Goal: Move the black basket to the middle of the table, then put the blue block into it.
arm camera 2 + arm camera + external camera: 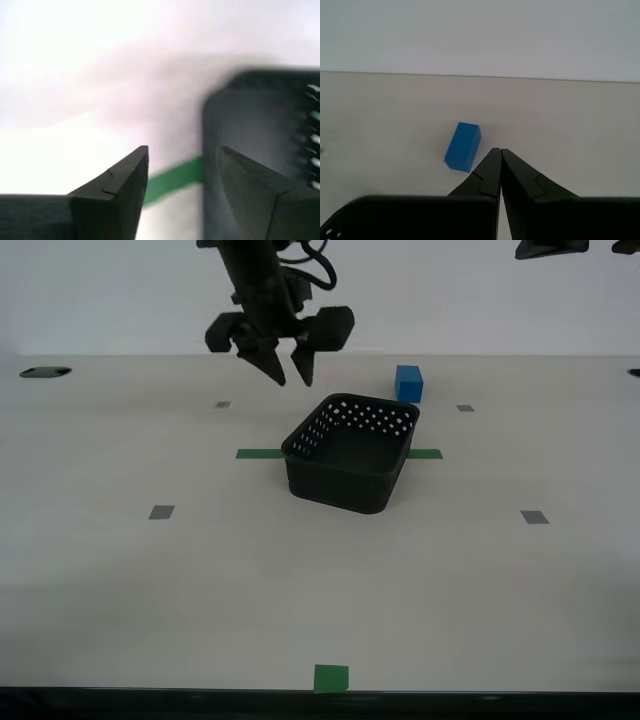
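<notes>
The black basket point(340, 485) stands near the middle of the table point(150, 590), over the green tape strip point(258, 453). The blue block point(408, 383) lies on the table just behind the basket's far right corner. My second gripper point(291, 380) hangs open and empty above the table, behind the basket's left side. Its wrist view shows the open gripper point(183, 148) with the basket's wall point(250, 115) beside one finger. My first gripper point(496, 149) is shut and empty, with the blue block point(462, 146) just beyond its tips and a basket corner point(330, 230) at the edge.
Grey tape squares point(161, 512) point(534, 517) dot the table, and a green square point(331, 678) marks its front edge. A dark part of another arm point(550, 248) shows at the exterior view's top right. A dark hole point(44, 371) sits at the far left.
</notes>
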### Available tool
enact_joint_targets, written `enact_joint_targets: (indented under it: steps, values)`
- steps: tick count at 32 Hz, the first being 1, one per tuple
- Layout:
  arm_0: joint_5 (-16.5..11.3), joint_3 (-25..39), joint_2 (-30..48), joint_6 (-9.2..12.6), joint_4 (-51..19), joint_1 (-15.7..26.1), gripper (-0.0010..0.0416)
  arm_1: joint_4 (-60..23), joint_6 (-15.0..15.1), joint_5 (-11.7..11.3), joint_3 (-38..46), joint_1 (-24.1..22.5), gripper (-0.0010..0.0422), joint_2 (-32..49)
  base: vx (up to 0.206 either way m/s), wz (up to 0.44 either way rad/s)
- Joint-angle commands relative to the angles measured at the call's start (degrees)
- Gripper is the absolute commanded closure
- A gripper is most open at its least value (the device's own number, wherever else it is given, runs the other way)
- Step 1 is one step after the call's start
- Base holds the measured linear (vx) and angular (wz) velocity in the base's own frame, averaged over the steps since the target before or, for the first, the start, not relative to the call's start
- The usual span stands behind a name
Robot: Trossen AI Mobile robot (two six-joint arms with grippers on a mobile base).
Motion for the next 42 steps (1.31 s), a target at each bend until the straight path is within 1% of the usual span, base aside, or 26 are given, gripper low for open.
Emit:
enact_joint_targets:
  steps: [1,2,4,5,7,9,10,11,13,14,15,16,20,24,25,26,27,28,30,33,34,36,37,39,40,42]
  values:
    - [-0.2,2.64,0.02,0.09,-2.91,1.38,0.0406,-2.62,3.8,-4.72,4.52,2.56,0.0277,0.09,0.0,0.0]
    - [-0.22,3.15,0.02,0.22,-3.26,1.64,0.0406,-3.19,4.35,-5.25,5.42,3.19,0.0288,0.07,0.0,0.0]
    - [-0.22,7.02,1.33,0.46,-5.51,2.73,0.0406,-4.42,6.62,-5.84,10.01,6.88,0.037,0.09,0.0,0.0]
    - [-0.2,8.09,1.92,0.44,-6.62,2.78,0.0405,-4.42,6.91,-5.79,10.62,7.67,0.0392,0.07,0.0,0.0]
    - [-0.26,10.12,3.8,0.44,-8.72,2.82,0.0405,-4.46,7.52,-5.81,11.34,8.72,0.0419,0.07,0.0,0.0]
    - [-0.59,17.53,11.63,0.44,-17.38,3.17,0.0404,-4.66,9.42,-6.47,12.2,12.31,0.0409,0.07,0.0,0.0]
    - [-0.63,20.13,14.16,0.42,-20.02,3.58,0.0403,-4.7,10.16,-7.8,11.98,13.53,0.0416,0.07,0.0,0.0]
    - [-0.7,24.57,19.06,0.42,-21.94,3.91,0.0404,-5.11,11.69,-10.88,11.76,15.26,0.041,0.07,0.0,0.0]
    - [-0.79,28.24,21.53,0.46,-23.28,4.26,0.0404,-5.53,13.73,-14.01,11.74,16.74,0.0412,0.07,0.008,0.002]
    - [-0.83,33.57,25.77,0.44,-24.28,4.57,0.0404,-6.03,15.52,-18.56,11.61,18.47,0.0412,0.07,0.0,0.0]
    - [-0.83,35.17,26.6,0.46,-24.98,4.7,0.0404,-6.12,16.09,-19.45,11.61,19.04,0.0412,0.07,0.01,0.062]
    - [-0.76,40.26,30.14,0.39,-25.92,5.03,0.0404,-6.62,17.14,-20.72,11.58,20.52,0.0412,0.09,-0.015,-0.064]
    - [-0.85,46.23,33.18,0.61,-28.5,5.49,0.0404,-6.95,17.62,-20.63,10.91,23.06,0.0412,0.15,-0.008,-0.013]
    - [-2.38,49.99,35.74,3.63,-30.23,6.43,0.0404,-5.88,17.99,-20.26,8.72,26.25,0.0412,0.2,0.003,0.003]
    - [-2.36,49.96,35.78,3.65,-30.08,6.54,0.0404,-5.51,17.99,-20.06,8.31,26.6,0.0412,0.2,0.0,0.0]
    - [-2.38,49.9,35.78,4.85,-31.04,6.73,0.0403,-4.63,18.01,-20.06,7.28,27.08,0.0412,0.2,0.0,0.0]
    - [-2.38,49.88,36.81,7.15,-31.76,6.82,0.0404,-4.37,18.03,-19.98,6.25,27.5,0.0412,0.2,0.0,0.0]
    - [-2.38,49.88,36.98,7.89,-32.44,6.84,0.0403,-4.24,18.03,-19.96,5.92,27.74,0.0412,0.2,0.0,0.0]
    - [-2.4,49.92,38.51,10.95,-34.82,6.84,0.0403,-2.69,18.08,-18.82,4.11,27.98,0.0412,0.2,0.0,0.0]
    - [-2.95,49.99,40.37,12.09,-36.72,6.86,0.0403,-2.25,18.12,-16.81,3.13,28.02,0.0412,0.2,0.0,0.0]
    - [-3.89,50.03,41.55,12.61,-37.09,6.88,0.0403,-2.01,18.1,-15.52,2.51,28.09,0.0412,0.2,0.0,0.0]
    - [-6.21,50.01,42.56,13.2,-37.35,6.88,0.0401,-2.01,18.29,-15.28,2.19,28.13,0.0412,0.2,0.0,0.0]
    - [-7.41,50.05,43.34,13.84,-37.0,6.88,0.0393,-2.01,18.36,-14.69,2.01,28.17,0.0412,0.2,0.0,0.0]
    - [-7.58,50.05,43.52,13.92,-37.05,6.88,0.0371,-1.99,18.36,-13.75,1.99,28.2,0.0412,0.2,0.0,0.0]
    - [-7.54,50.05,44.0,14.08,-36.92,6.88,0.0324,-2.01,18.38,-12.15,1.97,28.22,0.0412,0.2,0.0,0.0]
    - [-7.5,50.05,44.06,14.82,-36.63,6.88,0.0294,-2.03,18.36,-11.23,1.9,28.22,0.0412,0.2,0.0,0.0]
